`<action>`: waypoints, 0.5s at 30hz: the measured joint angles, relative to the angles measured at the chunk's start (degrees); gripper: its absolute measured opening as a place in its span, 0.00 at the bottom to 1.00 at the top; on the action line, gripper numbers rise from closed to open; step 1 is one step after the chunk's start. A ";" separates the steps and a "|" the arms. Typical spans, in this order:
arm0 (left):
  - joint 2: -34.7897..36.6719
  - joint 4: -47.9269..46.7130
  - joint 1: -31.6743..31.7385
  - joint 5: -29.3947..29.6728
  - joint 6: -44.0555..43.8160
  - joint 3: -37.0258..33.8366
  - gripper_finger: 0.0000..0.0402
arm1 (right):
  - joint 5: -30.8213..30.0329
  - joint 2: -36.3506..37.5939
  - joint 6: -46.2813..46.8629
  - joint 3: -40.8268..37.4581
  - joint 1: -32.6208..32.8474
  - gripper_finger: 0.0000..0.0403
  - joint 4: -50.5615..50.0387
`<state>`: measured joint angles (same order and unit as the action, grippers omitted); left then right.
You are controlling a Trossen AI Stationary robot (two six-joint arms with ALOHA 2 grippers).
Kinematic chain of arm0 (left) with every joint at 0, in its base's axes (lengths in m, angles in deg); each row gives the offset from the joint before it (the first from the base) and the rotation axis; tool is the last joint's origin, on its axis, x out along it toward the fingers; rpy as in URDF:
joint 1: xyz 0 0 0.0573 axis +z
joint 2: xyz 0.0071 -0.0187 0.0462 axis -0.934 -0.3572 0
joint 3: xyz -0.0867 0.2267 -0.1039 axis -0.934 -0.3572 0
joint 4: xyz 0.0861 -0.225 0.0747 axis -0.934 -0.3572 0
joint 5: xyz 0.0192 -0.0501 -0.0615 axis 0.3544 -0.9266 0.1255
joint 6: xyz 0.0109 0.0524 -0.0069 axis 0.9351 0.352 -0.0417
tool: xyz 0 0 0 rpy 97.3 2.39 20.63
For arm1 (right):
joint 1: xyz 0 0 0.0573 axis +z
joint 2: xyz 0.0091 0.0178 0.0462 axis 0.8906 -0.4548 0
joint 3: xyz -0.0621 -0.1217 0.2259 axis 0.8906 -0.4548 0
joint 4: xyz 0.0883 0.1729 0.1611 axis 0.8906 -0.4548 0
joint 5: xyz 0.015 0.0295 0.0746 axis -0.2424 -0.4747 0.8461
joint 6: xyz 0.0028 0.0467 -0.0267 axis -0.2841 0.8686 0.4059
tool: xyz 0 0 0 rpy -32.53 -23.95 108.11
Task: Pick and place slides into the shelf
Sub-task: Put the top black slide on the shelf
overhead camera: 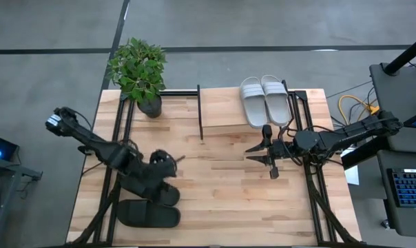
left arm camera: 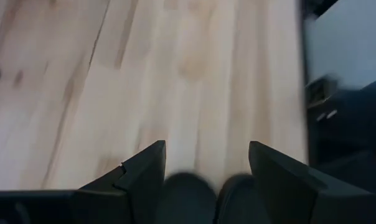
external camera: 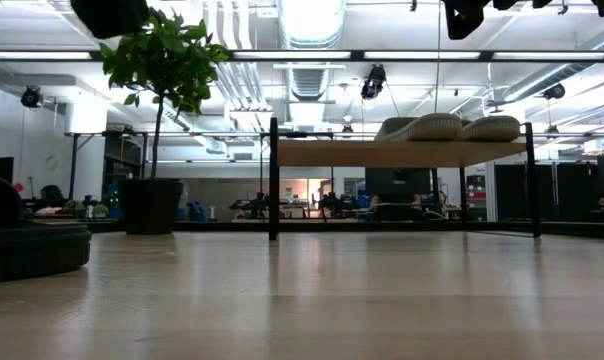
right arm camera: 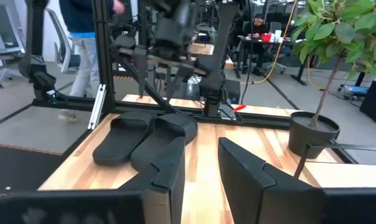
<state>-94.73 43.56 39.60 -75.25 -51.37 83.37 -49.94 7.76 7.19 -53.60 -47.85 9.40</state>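
Observation:
Two black slides [overhead camera: 153, 207] lie side by side, soles down, at the table's near left; the right wrist view shows them [right arm camera: 144, 140] and the low view one of them [external camera: 32, 248]. My left gripper [overhead camera: 168, 162] hangs open well above them, and their ends [left arm camera: 188, 193] show between its fingers without touching. Two white slides [overhead camera: 266, 100] rest soles down on the plank top of the shelf [overhead camera: 225, 110] at the far middle. My right gripper [overhead camera: 253, 154] stands level in front of the shelf, pointing toward the table's left, nearly closed with nothing between its fingers [right arm camera: 169, 168].
A potted plant [overhead camera: 142, 76] stands at the far left beside the shelf. Black frame rails [overhead camera: 118, 138] run along the table's left and right sides. Bare wood [overhead camera: 215, 193] lies between the two arms. A person [right arm camera: 82, 43] stands in the room beyond the table.

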 joint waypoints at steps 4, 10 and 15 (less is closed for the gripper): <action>-6.25 -12.37 -2.32 1.36 -8.44 5.20 0.53 | -1.53 0.00 -0.49 0.00 0.00 0.20 0.02; -15.46 -27.43 -4.17 1.32 -20.61 11.76 0.53 | -2.65 0.00 -0.84 0.00 -0.02 0.19 0.02; -21.38 -34.05 -4.38 -2.51 -27.93 14.64 0.53 | -2.65 0.00 -1.47 0.00 -0.02 0.20 0.01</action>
<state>-116.11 9.51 35.23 -77.76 -79.30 98.01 -52.58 7.76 5.72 -53.60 -47.87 9.41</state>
